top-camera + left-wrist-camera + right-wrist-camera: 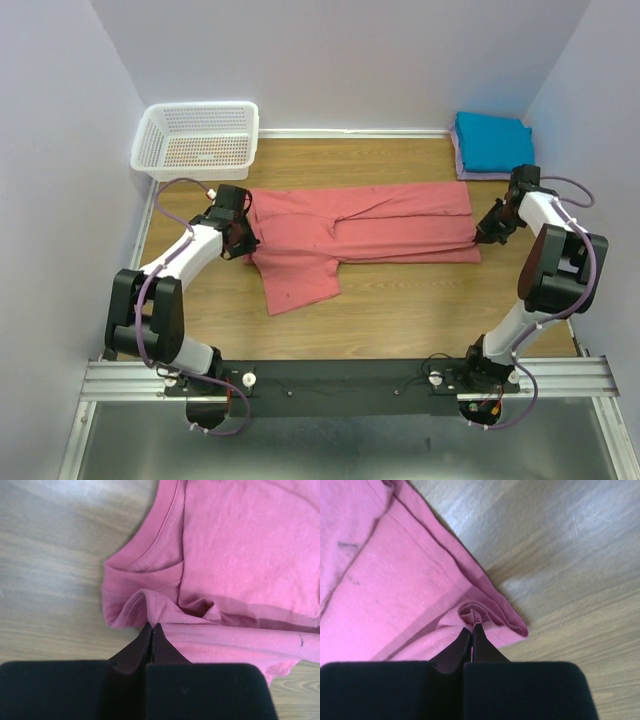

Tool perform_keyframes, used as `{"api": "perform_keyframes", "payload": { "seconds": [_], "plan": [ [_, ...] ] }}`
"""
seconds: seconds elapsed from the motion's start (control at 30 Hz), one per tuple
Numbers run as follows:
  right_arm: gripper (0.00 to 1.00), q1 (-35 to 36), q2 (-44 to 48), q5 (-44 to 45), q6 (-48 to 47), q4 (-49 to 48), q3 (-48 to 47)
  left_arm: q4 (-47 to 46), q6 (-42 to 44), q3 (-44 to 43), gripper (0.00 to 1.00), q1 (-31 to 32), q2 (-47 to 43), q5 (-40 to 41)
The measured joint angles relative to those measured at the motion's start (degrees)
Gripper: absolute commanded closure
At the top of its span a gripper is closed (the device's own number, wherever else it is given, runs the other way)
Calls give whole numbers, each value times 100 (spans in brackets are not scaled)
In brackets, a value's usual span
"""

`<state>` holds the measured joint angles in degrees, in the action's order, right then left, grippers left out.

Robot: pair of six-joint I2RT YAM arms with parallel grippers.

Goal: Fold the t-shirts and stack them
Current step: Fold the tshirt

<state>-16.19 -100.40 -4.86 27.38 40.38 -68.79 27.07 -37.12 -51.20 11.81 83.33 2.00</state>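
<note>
The salmon-pink t-shirt is soft, matt knit cloth with a ribbed collar and stitched hems, the tabletop smooth wood-grain with a faint sheen, the basket white, slightly glossy plastic lattice, the teal-blue t-shirt matt cloth, and the rail ridged bare metal.

There are a salmon-pink t-shirt, a teal-blue t-shirt, a lavender t-shirt and a white basket

The light-brown wood-grain tabletop carries a salmon-pink cloth t-shirt lying spread across its middle, a white plastic lattice basket at the far left corner, and a folded pale lavender cloth t-shirt at the far right corner.
</note>
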Motion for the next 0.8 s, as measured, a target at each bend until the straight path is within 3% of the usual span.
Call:
{"api": "perform_keyframes", "payload": {
  "seconds": [0.3, 0.67, 0.77, 0.8],
  "plan": [
    [99, 2, -205, 4, -2, -175, -81, -219, 175, -468, 100, -50, 590, 9],
    [98, 35, -293, 2, -4, -317, -155, -417, 177, -356, 100, -70, 686, 15],
    [95, 63, -404, 4, -20, -369, -155, -505, 177, -313, 93, -83, 745, 17],
    [93, 74, -433, 4, -28, -382, -155, -518, 173, -304, 86, -83, 745, 24]
  ]
}}
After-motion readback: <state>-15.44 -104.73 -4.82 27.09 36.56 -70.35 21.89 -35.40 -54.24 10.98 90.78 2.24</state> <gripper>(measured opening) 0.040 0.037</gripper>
